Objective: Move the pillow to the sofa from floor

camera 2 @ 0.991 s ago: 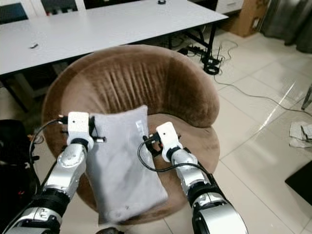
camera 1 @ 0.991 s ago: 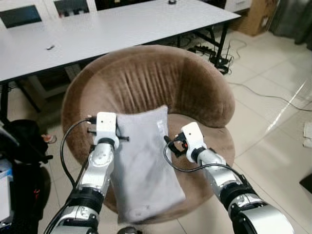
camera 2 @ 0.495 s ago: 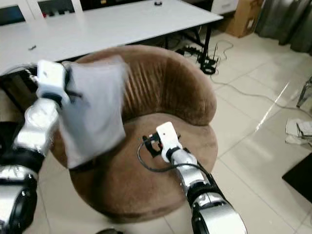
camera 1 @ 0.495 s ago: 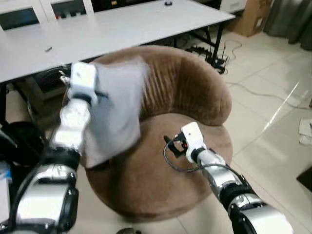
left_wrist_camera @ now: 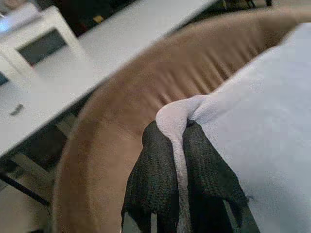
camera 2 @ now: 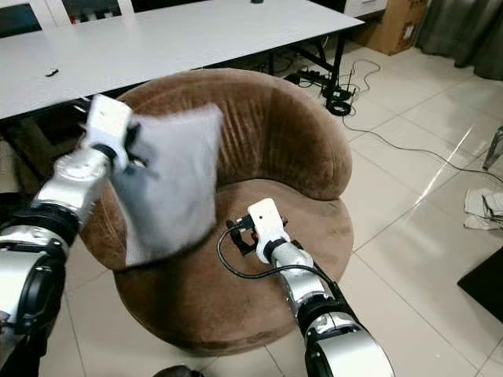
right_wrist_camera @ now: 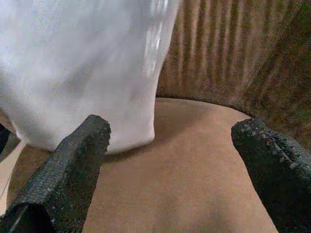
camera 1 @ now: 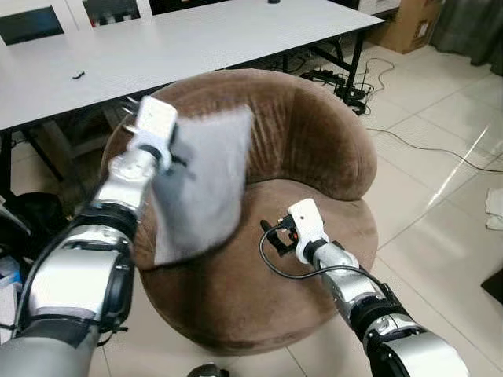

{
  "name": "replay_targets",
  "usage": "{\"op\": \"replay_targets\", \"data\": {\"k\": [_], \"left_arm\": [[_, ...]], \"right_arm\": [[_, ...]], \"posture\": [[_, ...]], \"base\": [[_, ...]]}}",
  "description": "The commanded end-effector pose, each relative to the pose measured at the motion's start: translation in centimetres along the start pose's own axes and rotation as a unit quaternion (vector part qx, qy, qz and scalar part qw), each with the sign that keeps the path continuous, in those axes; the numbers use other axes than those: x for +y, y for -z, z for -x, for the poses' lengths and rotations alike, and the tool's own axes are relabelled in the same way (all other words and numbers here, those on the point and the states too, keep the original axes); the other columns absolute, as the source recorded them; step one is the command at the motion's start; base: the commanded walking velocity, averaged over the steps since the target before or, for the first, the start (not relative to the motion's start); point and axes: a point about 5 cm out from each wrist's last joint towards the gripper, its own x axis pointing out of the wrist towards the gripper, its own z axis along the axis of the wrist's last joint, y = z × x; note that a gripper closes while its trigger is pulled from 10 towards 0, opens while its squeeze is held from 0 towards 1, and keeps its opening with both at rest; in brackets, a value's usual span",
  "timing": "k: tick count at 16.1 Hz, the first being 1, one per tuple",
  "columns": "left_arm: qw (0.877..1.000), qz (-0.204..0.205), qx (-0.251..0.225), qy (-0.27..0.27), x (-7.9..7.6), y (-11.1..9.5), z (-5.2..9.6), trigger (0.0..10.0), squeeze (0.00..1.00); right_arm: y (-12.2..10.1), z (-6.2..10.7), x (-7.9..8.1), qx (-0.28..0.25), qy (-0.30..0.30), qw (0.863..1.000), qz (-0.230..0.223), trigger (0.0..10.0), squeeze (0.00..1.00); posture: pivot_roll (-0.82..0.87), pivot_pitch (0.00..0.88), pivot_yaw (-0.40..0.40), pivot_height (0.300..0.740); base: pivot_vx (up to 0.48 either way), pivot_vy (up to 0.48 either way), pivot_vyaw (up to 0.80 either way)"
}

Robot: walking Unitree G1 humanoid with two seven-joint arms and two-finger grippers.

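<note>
Grey pillow (camera 1: 203, 184) hung from my left gripper (left_wrist_camera: 180, 145), fingers pinched on its corner fold, raised above brown velvet round sofa (camera 1: 314, 149) seat for drop. My right gripper (right_wrist_camera: 170, 145) spread wide, empty, over the seat to the pillow's right.

One grey pillow (camera 1: 200, 184), hanging over the left edge of the sofa seat. One round brown sofa (camera 1: 314, 149). One long white table (camera 1: 196, 39) behind the sofa's back edge; one small dark item (camera 1: 78, 75) near the table's left end, another (camera 1: 273, 2) at its far edge, too small to tell. Two grippers: left gripper (left_wrist_camera: 181, 145) pinching a pillow corner, right gripper (right_wrist_camera: 175, 145) with fingers spread over the seat. One cardboard box (camera 1: 409, 27) on the floor. One black cable (camera 1: 440, 153) across the tiles.
</note>
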Motion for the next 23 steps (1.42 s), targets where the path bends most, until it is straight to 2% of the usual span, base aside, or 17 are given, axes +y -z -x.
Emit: {"op": "replay_targets", "data": {"k": [1, 3, 4, 7, 10, 14, 16, 18, 19, 20, 21, 23], "left_arm": [[1.0, -0.018, -0.001, -0.003, 0.3, -1.1, -0.3, 10.0, 0.0], [0.999, -0.036, 0.032, -0.001, -0.2, -0.2, -0.3, 10.0, 0.0], [0.997, -0.041, 0.064, -0.002, -0.6, 1.1, -0.1, 10.0, 0.0], [0.994, -0.037, 0.107, 0.001, -0.9, 3.0, 0.3, 10.0, 0.0], [0.99, -0.057, 0.127, -0.002, -1.1, 3.9, 0.6, 10.0, 0.0], [0.99, -0.05, 0.128, -0.018, -1.2, 3.8, 0.5, 10.0, 0.0], [0.993, 0.03, 0.107, -0.045, -0.5, 2.6, 0.2, 10.0, 0.0], [0.991, 0.127, 0.04, -0.017, -0.5, -1.1, -0.7, 10.0, 0.0], [0.989, 0.146, 0.013, 0.001, -0.7, -2.9, -1.1, 10.0, 0.0], [0.989, 0.143, -0.015, 0.021, -1.1, -5.2, -1.4, 10.0, 0.0], [0.99, 0.133, -0.029, 0.035, -1.5, -6.6, -1.6, 10.0, 0.0], [0.993, 0.1, -0.034, 0.044, -2.0, -7.8, -1.8, 10.0, 0.0]], "right_arm": [[0.3, 0.1, 0.1, 0.006, 0.003, 1.0, -0.003, 10.0, 0.0], [0.3, 0.1, 0.1, 0.006, 0.004, 1.0, -0.004, 10.0, 0.0], [0.4, 0.1, 0.2, 0.006, 0.004, 1.0, -0.004, 10.0, 0.0], [0.6, 0.2, 0.1, 0.007, 0.005, 1.0, -0.005, 10.0, 0.0], [1.0, 0.6, 0.2, 0.007, 0.005, 1.0, -0.005, 10.0, 0.0], [1.7, 1.2, 0.0, 0.011, 0.009, 1.0, -0.005, 10.0, 0.0], [2.0, 1.5, -0.3, 0.012, 0.014, 1.0, -0.005, 10.0, 0.0], [2.0, 1.6, -0.6, 0.013, 0.018, 1.0, -0.005, 10.0, 0.0], [2.1, 1.7, -0.7, 0.013, 0.018, 1.0, -0.005, 10.0, 0.0], [2.1, 1.7, -0.7, 0.015, 0.018, 1.0, -0.004, 10.0, 0.0], [2.1, 1.7, -0.7, 0.015, 0.016, 1.0, -0.003, 10.0, 0.0], [2.1, 1.6, -0.4, 0.015, 0.015, 1.0, -0.005, 10.0, 0.0]], "posture": [[-0.07, 0.0, 0.095, 0.74], [-0.07, 0.0, 0.096, 0.74], [-0.08, 0.0, 0.099, 0.74], [-0.09, 0.0, 0.103, 0.74], [-0.11, 0.0, 0.11, 0.74], [-0.14, 0.0, 0.114, 0.74], [-0.15, 0.0, 0.118, 0.74], [-0.14, 0.0, 0.114, 0.74], [-0.14, 0.0, 0.111, 0.74], [-0.14, 0.0, 0.108, 0.74], [-0.13, 0.0, 0.109, 0.74], [-0.14, 0.0, 0.113, 0.74]], "base": [[0.0, 0.0, 0.0], [0.0, 0.0, 0.0], [0.0, 0.0, 0.0], [0.0, 0.0, 0.0], [0.0, 0.0, 0.0], [0.0, 0.0, 0.0], [0.0, 0.0, 0.0], [0.0, 0.0, 0.0], [0.0, 0.0, 0.0], [0.0, 0.0, 0.0], [0.0, 0.0, 0.0], [0.0, 0.0, 0.0]]}}
